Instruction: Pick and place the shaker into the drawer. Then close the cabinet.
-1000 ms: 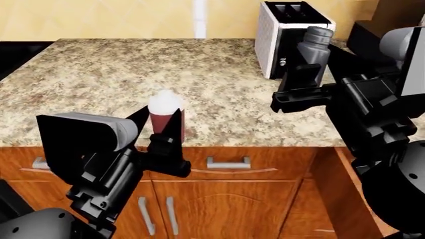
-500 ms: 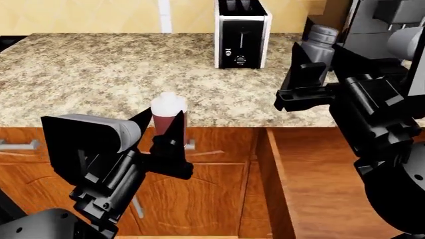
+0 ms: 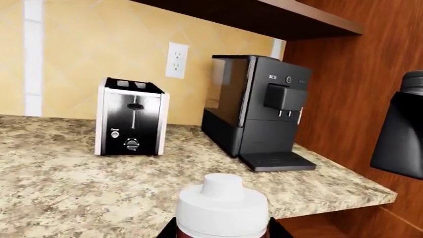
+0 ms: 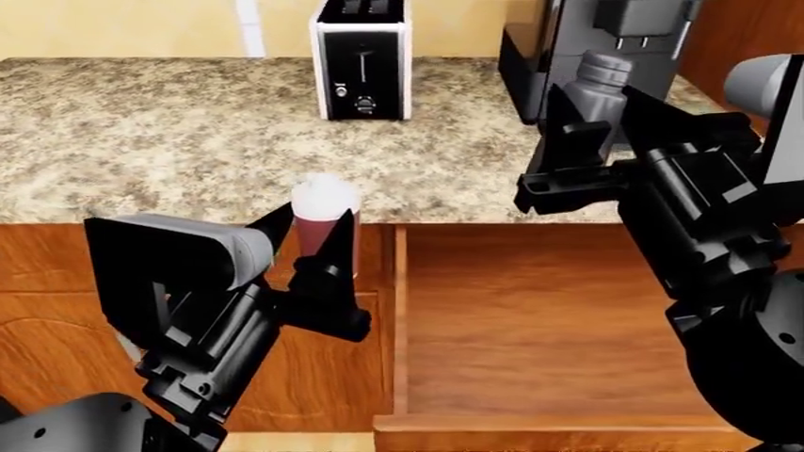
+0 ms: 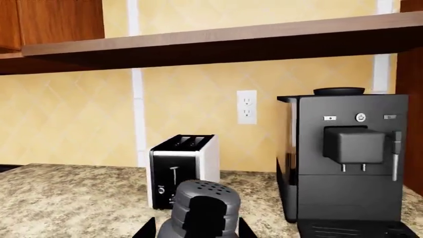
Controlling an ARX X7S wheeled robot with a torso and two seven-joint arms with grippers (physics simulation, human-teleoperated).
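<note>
My right gripper [image 4: 598, 115] is shut on the shaker [image 4: 598, 85], a dark grey cylinder with a lighter perforated cap [image 5: 205, 198], held upright. In the head view it hangs above the counter's front edge, just behind the open drawer [image 4: 540, 320]. That drawer is a deep reddish-brown box with a bare wood floor. My left gripper [image 4: 314, 235] is shut on a maroon bottle [image 4: 324, 202] with a white cap [image 3: 223, 203], left of the drawer and in front of the cabinet [image 4: 38, 273].
A granite countertop [image 4: 164, 141] runs across the back. On it stand a toaster [image 4: 361, 61] and a black coffee machine [image 4: 566, 38], close behind the shaker. A wooden wall [image 3: 343, 99] closes the counter's right end, and a shelf [image 5: 218, 44] hangs above.
The whole view has swung right: toaster and counter slid left, and the open drawer now lies below my right gripper. Both grippers keep hold of their loads.
</note>
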